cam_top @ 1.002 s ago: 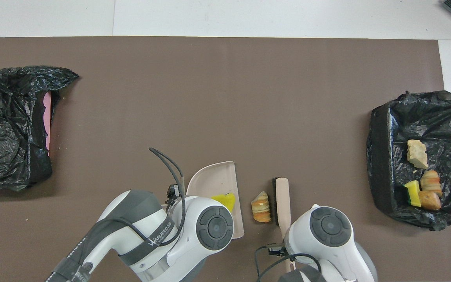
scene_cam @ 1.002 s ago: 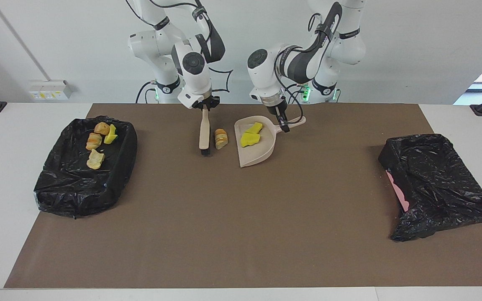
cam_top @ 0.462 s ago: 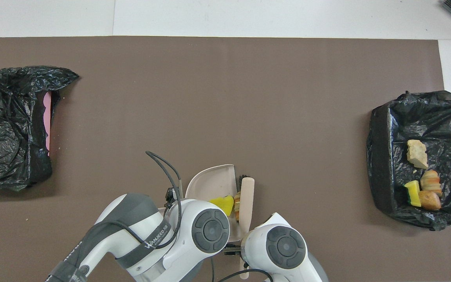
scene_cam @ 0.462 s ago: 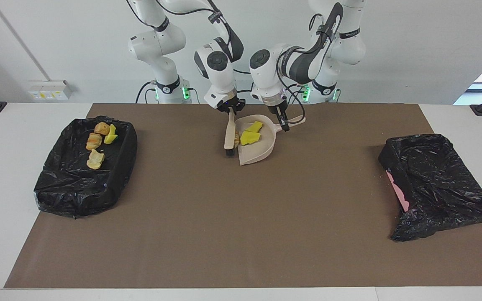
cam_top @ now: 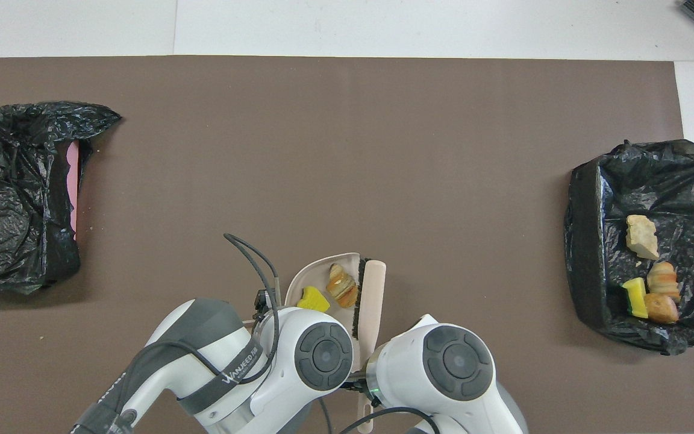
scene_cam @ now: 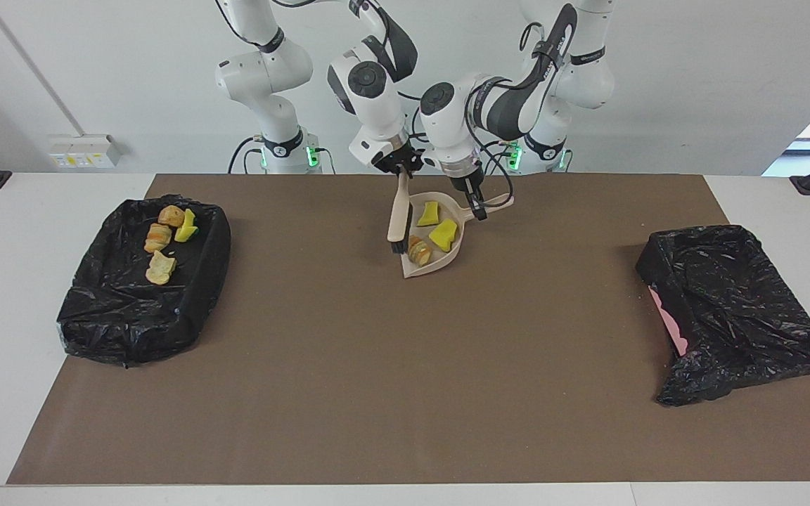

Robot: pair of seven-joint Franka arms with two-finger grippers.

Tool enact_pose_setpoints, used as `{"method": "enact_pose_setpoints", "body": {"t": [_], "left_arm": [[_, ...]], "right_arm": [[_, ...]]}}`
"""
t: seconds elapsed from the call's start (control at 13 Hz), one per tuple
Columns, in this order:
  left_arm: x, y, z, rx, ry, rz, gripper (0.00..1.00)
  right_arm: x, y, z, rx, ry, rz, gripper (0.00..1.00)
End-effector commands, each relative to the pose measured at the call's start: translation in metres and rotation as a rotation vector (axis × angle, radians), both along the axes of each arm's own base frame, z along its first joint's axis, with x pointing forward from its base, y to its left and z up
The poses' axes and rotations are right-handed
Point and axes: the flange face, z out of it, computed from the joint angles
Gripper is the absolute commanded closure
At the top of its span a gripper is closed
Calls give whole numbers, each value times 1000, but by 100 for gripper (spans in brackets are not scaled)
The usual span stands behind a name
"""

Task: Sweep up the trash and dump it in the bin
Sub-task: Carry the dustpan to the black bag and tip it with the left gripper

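You are looking at three scraps lying in the dustpan (scene_cam: 447,261): two yellow sponge chunks (scene_cam: 443,235) and a tan bread piece (scene_cam: 418,250) at its seven o'clock. Four more are sitting in the black-lined bin (scene_cam: 95,309).

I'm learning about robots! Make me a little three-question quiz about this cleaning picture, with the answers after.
1. True or false: the striped bread piece lies in the dustpan.
2. How many yellow sponge chunks are in the dustpan? A) none B) two C) five
3. Fill the gap: the right gripper holds the ___ by its handle.

Key:
1. True. It lies beside the yellow chunks, with the brush at the dustpan's open edge.
2. B. One lies nearer the robots than the other.
3. Brush. The left gripper holds the dustpan's handle.
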Motion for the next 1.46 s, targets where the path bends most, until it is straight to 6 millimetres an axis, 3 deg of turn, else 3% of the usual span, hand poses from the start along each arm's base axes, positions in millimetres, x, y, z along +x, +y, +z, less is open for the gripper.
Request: {"method": "enact_pose_setpoints", "body": {"t": [0.0,0.15,0.54,0.69,0.77,0.92,1.08,1.39], "left_arm": [[-11,5,2,-16,-3,43,100],[-8,4,4,-12,-1,47,100],[7,11,21,-16,-10,75,100],[22,23,30,-26,-18,106,100],[28,30,40,-36,-28,122,100],[45,62,69,-69,-48,124,100],[68,115,105,-102,-54,77,100],[105,228,147,-121,-70,110,100]], "right_arm": [[-8,-9,6,-17,34,13,100],[-18,-27,11,-70,35,53,100],[-49,-47,9,-130,50,127,100],[-56,-47,6,-140,49,127,100],[-63,-37,1,-151,48,135,100],[-75,-17,-8,-165,40,122,100],[-83,-3,-22,-178,48,119,100],[-97,32,-62,-199,48,55,100]]}}
